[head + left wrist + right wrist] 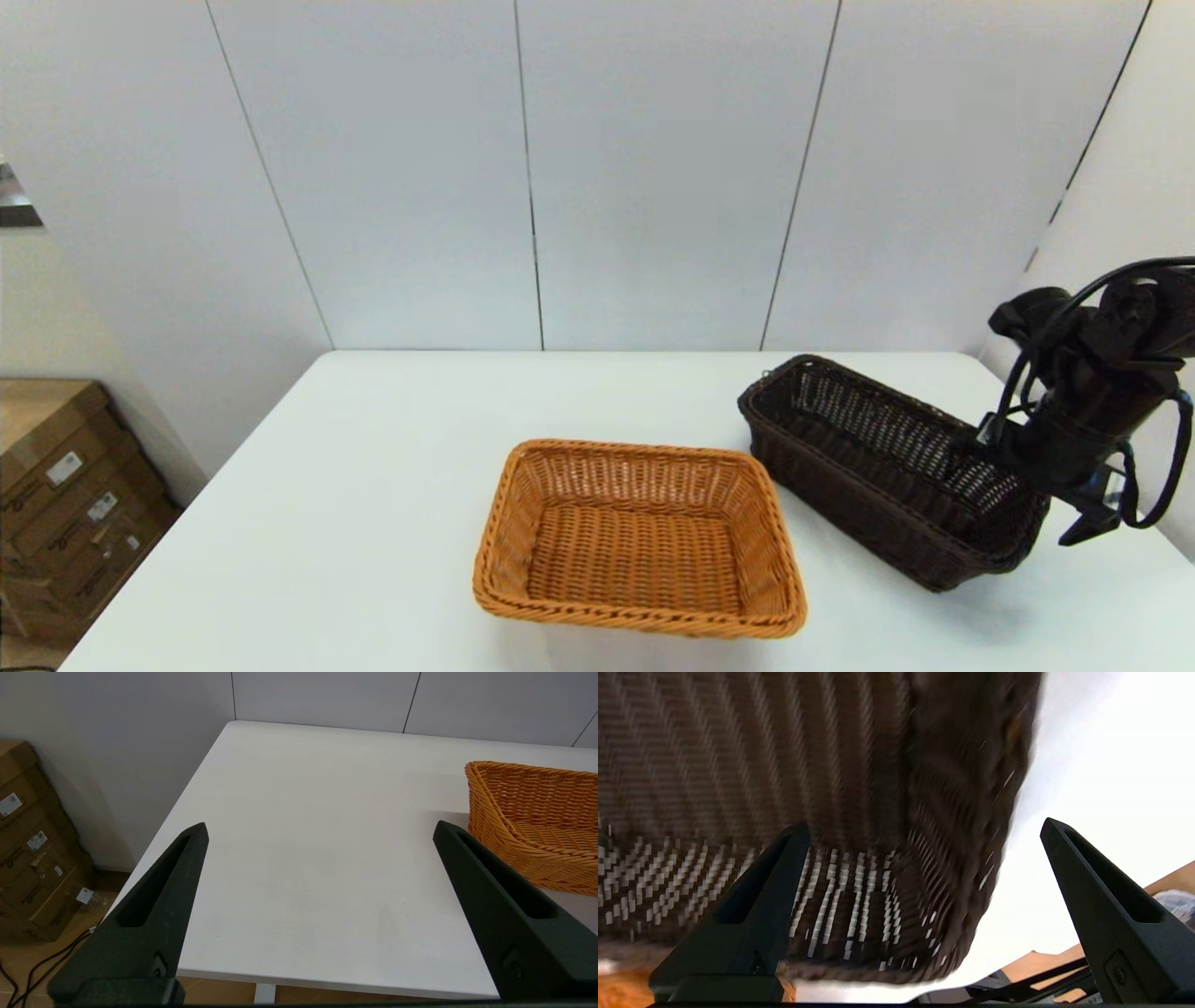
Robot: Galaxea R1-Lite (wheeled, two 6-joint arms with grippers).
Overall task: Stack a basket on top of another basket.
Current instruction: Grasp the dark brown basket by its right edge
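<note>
Wickerwork of two colours is found on the white table (373,485). The dark brown basket (878,467) is placed on the right side, set at an angle, resting flat on the table. Its sides are of open weave, light showing through the gaps, and its rim is braided. The orange-tan basket (639,537) is set flat near the middle, just left of the dark one and apart from it; its weave is tight, its rim braided, and its inside holds nothing.

The right gripper (924,830) is positioned at the near right end of the dark basket. In the right wrist view the fingers are seen spread wide, one over the basket's inside and the other outside the wall; contact cannot be confirmed. The left gripper (320,830) is held over the left part of the table, fingers spread wide, with nothing between them.
</note>
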